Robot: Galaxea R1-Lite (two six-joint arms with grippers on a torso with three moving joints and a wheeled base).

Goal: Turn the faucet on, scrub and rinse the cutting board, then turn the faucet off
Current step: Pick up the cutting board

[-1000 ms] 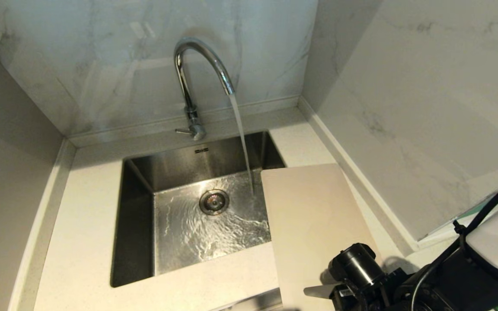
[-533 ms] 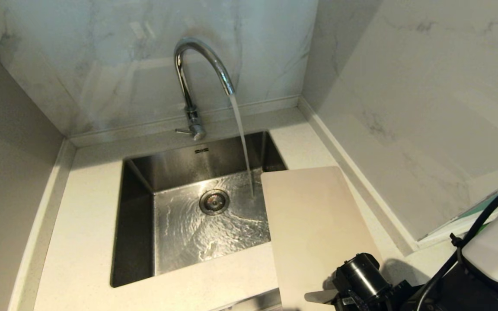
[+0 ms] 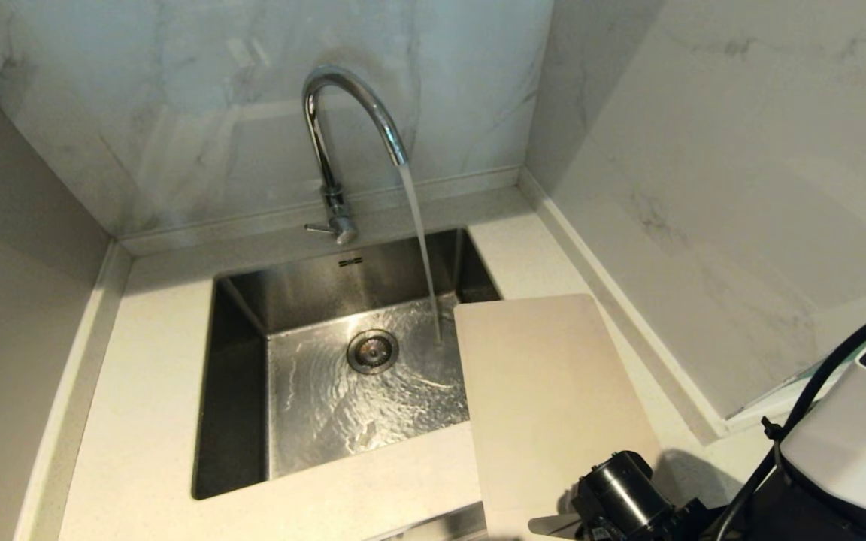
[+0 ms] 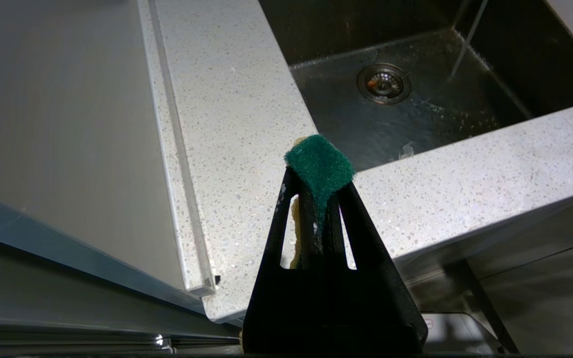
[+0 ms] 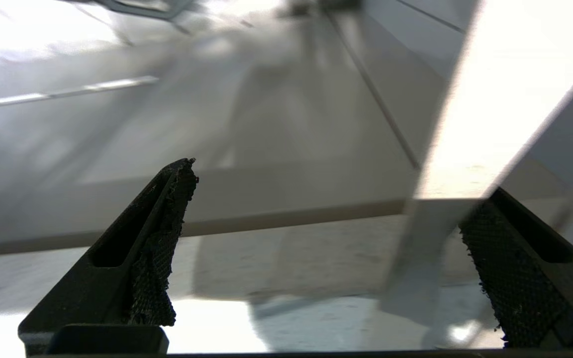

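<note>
Already water runs from the tall chrome gooseneck faucet [image 3: 343, 128]; the pale beige rectangular cutting board [image 3: 546, 406] lies lower right, long axis toward the frame's bottom. Nearer it, the right gripper [image 5: 326, 238] is spread, seemingly facing the board's edge, while the left gripper [image 4: 319, 171] pinches a green scrub sponge [image 4: 320, 166]

I'm looking at a steel sink [image 3: 237, 391] sunk into a pale speckled countertop [image 3: 147, 421]. Behind the sink rises a white marble-veined back wall [image 3: 177, 98]; a matching wall [image 3: 704, 188] stands right of the sink, a plain grey panel [image 3: 4, 300] left of it. Soft light glares off the marble.
</note>
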